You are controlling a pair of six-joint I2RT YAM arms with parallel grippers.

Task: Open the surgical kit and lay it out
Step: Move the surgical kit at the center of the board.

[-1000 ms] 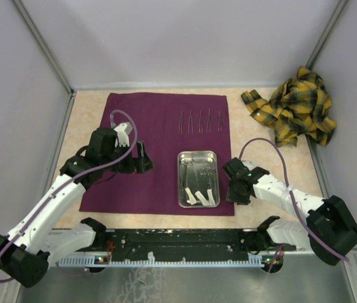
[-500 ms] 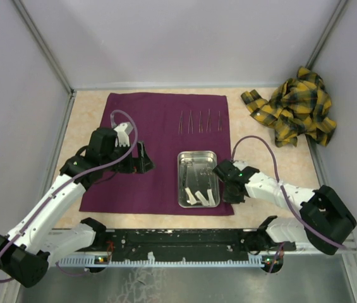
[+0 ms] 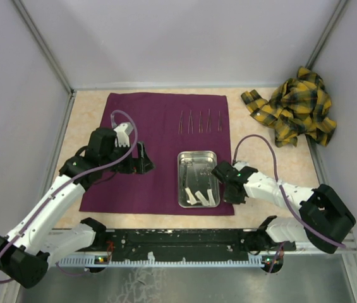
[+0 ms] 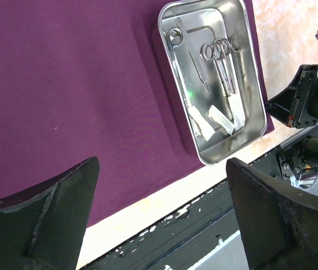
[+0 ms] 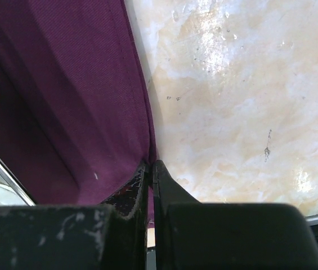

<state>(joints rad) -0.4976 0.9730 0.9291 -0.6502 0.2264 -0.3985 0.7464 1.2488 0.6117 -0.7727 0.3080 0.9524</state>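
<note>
The right gripper [image 5: 151, 169] sits low at the right edge of the dark purple cloth wrap [image 3: 159, 126], toward its near corner. Its fingers are pressed almost together, and the cloth's hem runs into the thin gap between them, so it appears to have the edge pinched. To its right is bare table [image 3: 260, 145].

Just left of that gripper, on the cloth, lies the steel tray [image 4: 175, 84], between the two grippers. Small white pieces [image 4: 212, 118] lie in the tray's near end. The thin scissors [image 4: 223, 62] and a slim forceps-like tool [image 4: 195, 56] lie farther in.

The left gripper [image 4: 161, 164] hangs over the cloth, left of the tray and a little farther back than the right one. Its fingers are spread wide with nothing between them — purple cloth shows below.

Beyond the tray, farther out than both grippers, a row of thin metal instruments [image 3: 200, 121] lies side by side on the cloth. Well off to the right of the right gripper, in the far corner, a yellow plaid cloth [image 3: 295, 107] lies bunched up — apart from the wrap.
</note>
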